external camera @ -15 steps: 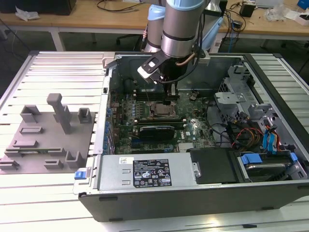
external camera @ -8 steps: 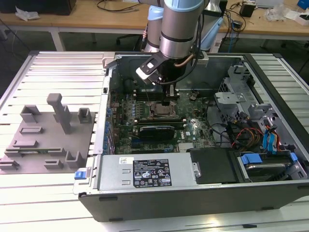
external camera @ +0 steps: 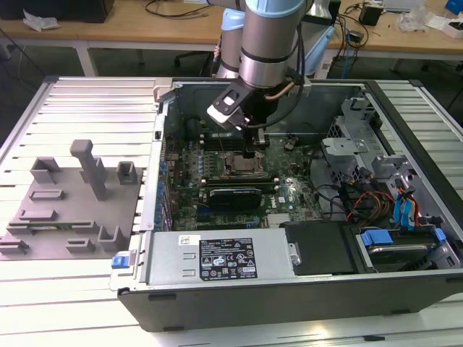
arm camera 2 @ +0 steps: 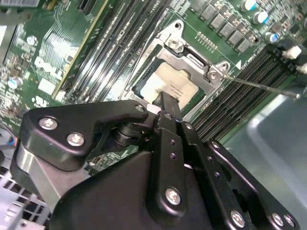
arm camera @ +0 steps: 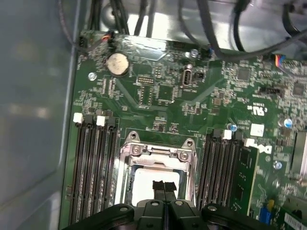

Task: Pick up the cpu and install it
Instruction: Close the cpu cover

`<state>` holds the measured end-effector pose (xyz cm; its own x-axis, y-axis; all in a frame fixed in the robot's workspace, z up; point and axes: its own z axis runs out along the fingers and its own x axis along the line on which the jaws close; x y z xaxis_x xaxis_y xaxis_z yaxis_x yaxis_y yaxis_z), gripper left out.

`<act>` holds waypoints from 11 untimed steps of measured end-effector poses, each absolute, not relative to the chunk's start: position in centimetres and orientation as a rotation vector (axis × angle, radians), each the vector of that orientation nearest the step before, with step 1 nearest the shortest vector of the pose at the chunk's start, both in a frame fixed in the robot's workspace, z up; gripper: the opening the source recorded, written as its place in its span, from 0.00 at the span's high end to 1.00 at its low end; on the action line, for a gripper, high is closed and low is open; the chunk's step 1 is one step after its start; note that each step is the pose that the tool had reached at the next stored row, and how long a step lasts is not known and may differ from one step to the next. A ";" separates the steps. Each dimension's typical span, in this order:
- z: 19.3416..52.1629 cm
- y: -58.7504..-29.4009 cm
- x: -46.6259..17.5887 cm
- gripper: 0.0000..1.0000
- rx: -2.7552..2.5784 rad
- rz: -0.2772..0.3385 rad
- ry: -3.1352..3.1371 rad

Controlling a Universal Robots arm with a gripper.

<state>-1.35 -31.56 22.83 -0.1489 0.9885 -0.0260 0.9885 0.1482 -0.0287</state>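
The gripper (external camera: 252, 150) hangs from the arm (external camera: 269, 40) inside the open computer case (external camera: 289, 296), its tip low over the socket frame (external camera: 239, 168) near the middle of the green board (external camera: 289, 189). On the exterior view's left, well apart from the case, a grey fixture (external camera: 69, 206) lies on the slatted table (external camera: 94, 94). The silver power supply (external camera: 217, 259) fills the left part of the near side of the case.

In the second wrist view the fingers (arm camera 2: 169, 108) are closed together into one narrow black tip with nothing clamped between them. That tip sits at the near edge of the cpu (arm camera 2: 168, 82), whose pale top lies flat inside the metal socket frame (arm camera 2: 192, 60). Whether the tip presses on the chip or stops just above it, I cannot tell. A thin metal rod (arm camera 2: 264, 86) runs out from the frame's corner over the memory slots (arm camera 2: 254, 72).

In the first wrist view the two fingertips (arm camera: 159, 186) meet with only a hairline between them, over the cpu (arm camera: 144, 184) in its frame (arm camera: 158, 152). Memory slots (arm camera: 93, 167) flank the socket on both sides, and a coin battery (arm camera: 117, 64) lies farther off on the board.
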 end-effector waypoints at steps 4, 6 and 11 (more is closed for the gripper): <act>22.8 -31.6 -1.3 0.89 1.950 -0.061 2.459; 22.8 -31.6 -1.3 0.89 1.901 -0.061 2.496; 22.8 -31.6 -1.3 0.89 1.772 -0.060 2.587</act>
<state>-1.35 -31.56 22.83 -0.3616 0.9320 -0.0261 0.9322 0.3609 -0.0287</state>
